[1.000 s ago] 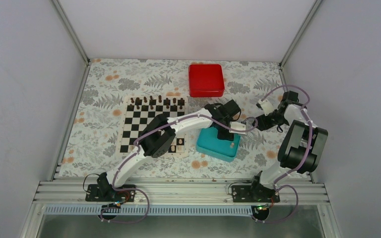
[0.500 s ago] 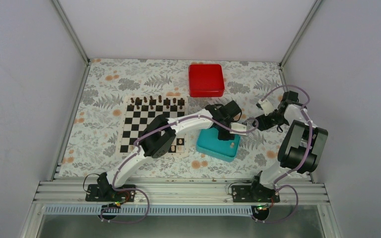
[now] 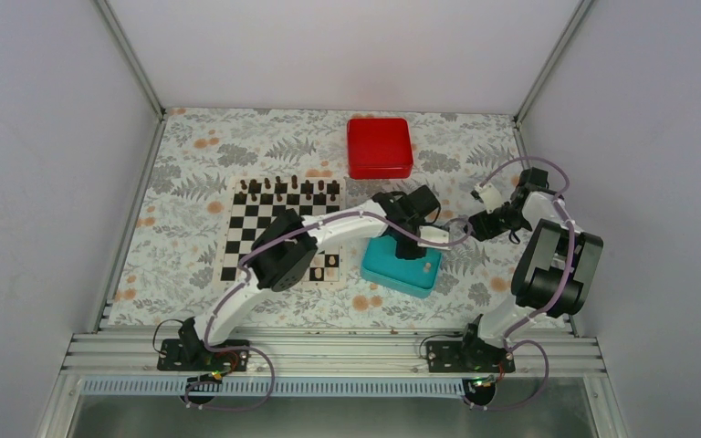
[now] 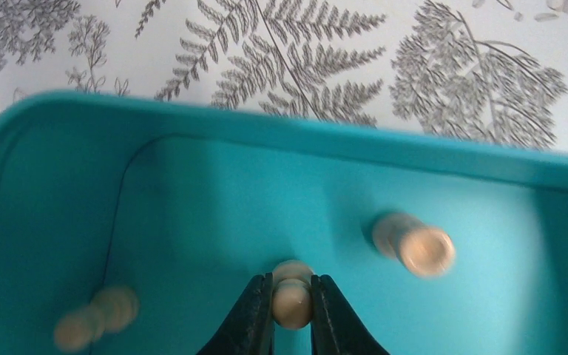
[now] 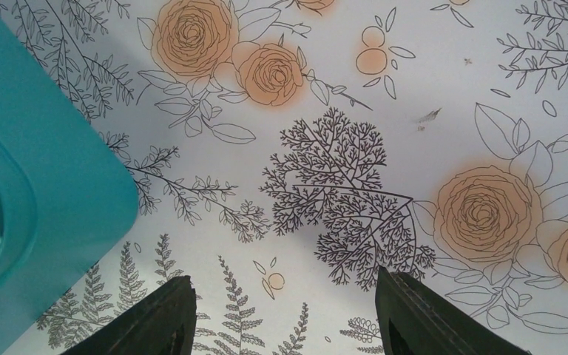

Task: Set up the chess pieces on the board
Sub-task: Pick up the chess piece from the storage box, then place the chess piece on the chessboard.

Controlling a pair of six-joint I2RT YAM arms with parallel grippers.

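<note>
Item: pale chess piece point(image 4: 291, 307), in teal tray point(image 4: 281, 137), not yet on the board point(image 3: 251, 224). We list left gripper point(image 4: 291, 297) clamped on its rounded top; right gripper point(image 5: 281, 314) spread, empty, beside tray. Risk, we judge: shallow pinch lets piece slip during lift.

Left arm point(image 3: 278, 260) and right arm point(image 3: 557, 265): white link shells, bulky black joint housings. Each stands on a black base plate bolted onto the aluminium rail point(image 3: 329, 351); a lilac cable coils just below the rail, then runs up along each arm. Left gripper point(image 4: 292, 281): slim black tapered fingers point(image 4: 255, 322). Right gripper point(image 5: 282, 279): broad dark wedge-shaped fingers point(image 5: 155, 318).
</note>
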